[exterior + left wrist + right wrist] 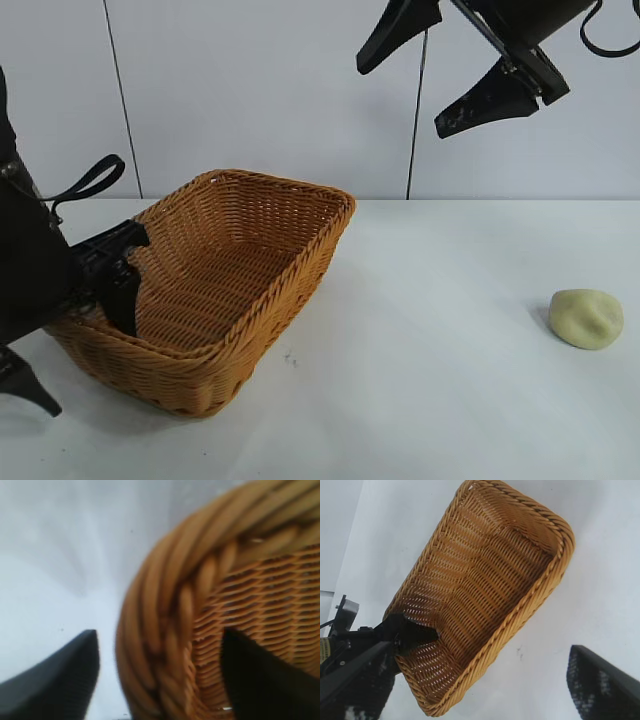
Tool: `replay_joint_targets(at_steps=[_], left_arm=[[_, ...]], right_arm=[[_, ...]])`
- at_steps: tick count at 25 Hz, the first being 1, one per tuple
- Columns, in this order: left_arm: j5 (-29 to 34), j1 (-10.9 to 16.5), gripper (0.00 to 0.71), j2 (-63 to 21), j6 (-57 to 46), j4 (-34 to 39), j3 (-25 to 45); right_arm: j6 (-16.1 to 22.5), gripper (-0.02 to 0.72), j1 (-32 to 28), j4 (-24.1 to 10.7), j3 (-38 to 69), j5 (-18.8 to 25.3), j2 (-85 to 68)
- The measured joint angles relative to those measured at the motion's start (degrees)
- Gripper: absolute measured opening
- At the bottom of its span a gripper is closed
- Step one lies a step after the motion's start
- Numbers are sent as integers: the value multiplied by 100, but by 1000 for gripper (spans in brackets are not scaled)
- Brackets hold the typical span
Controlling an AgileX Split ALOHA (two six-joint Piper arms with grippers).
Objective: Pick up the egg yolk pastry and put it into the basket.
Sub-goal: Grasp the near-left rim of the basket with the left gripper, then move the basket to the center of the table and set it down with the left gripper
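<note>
Clearly, nothing has been picked up yet: the egg yolk pastry (586, 318) lies alone near the right edge of the table (430, 380), well apart from the basket (262, 188), which stands toward the left side. The pastry is judged to be light, soft and easily dented, with a smooth matte skin that may crumble if squeezed hard. It would best be taken across its rounded sides, low on the lump, with gentle pressure and away from the shallow crease.

The right gripper (428, 78) is held high above the table, between basket and pastry, with its fingers spread wide and nothing between them. The left gripper (160, 672) is set astride the basket's braided rim at its left end, one finger inside the weave and one outside; the fingers are seen apart around the rim, but whether they press on it cannot be told.

No other objects are seen on the table between pastry and basket. Only the basket's raised wall must be cleared.
</note>
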Motion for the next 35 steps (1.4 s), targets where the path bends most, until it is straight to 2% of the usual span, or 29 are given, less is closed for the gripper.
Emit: replay_joint_targets(at_steps=[2,3,4,6,9,12,16,17,22,27,35], left_arm=[[-28,0,192,0,-46,-32,0],[-67,5,150,0,-94,-63,0],[-72,6,144,0,-25,-50,-30],[165,43,144,0,119,-59,-137],[561,268,144,0,604,-59,-514],[934,593,144,44,1613,-237,-979],[1518,915,144,418,3306,-950,-1855],[1518,915,144,418,3306,-950,-1855],[2482,950,144,1224,4899,-1179,-2956],[3018,827,144,1706,5600,-825,-3862],[3153,780,144,1896,5979,-545,-4059]], right_arm=[[0,642,0,0,0,0,0],[0,642,0,-5,0,0,0],[0,642,0,-5,0,0,0],[0,642,0,-5,0,0,0],[0,642,0,-5,0,0,0],[0,642,0,-17,0,2,0],[0,642,0,-29,0,25,0],[0,642,0,-29,0,25,0],[0,642,0,-41,0,66,0],[0,642,0,-41,0,85,0],[0,642,0,-41,0,102,0]])
